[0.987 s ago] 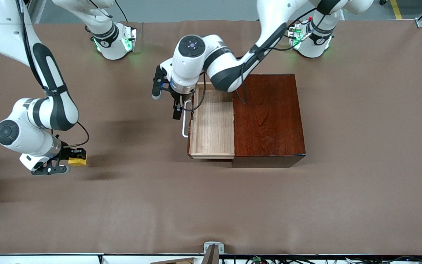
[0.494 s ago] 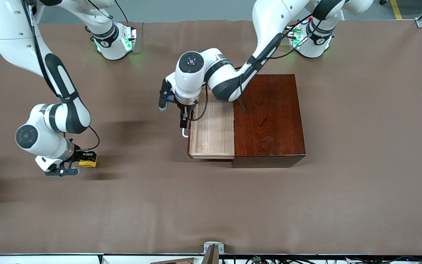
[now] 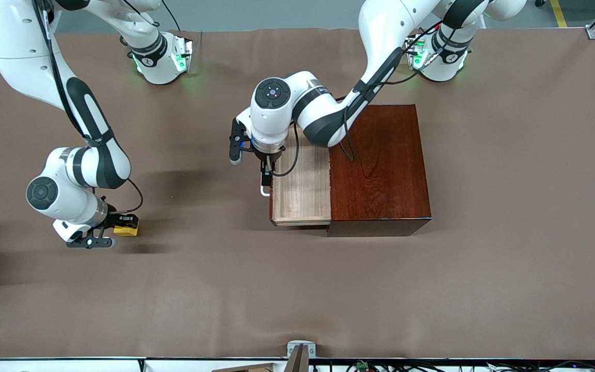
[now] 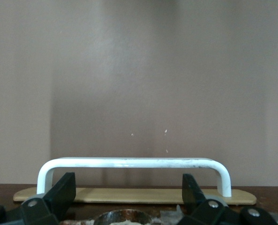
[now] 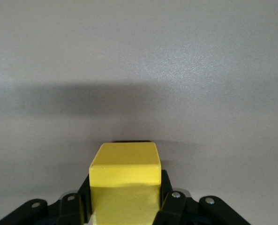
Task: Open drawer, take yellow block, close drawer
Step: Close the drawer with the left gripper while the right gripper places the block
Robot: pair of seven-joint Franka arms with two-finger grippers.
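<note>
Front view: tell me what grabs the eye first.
The yellow block, the brightest thing here, sits clamped in the right gripper low over the mat toward the right arm's end of the table. Mid-table, the dark reddish-brown wooden box has its drawer pulled out and empty. The left gripper sits at the drawer's white handle, fingers spread.

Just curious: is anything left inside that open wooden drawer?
The part of the drawer that shows holds only bare pale wood. The left claw and its arm cover one end; the rest sits hidden inside the dark box. The yellow block is in the right claw.
</note>
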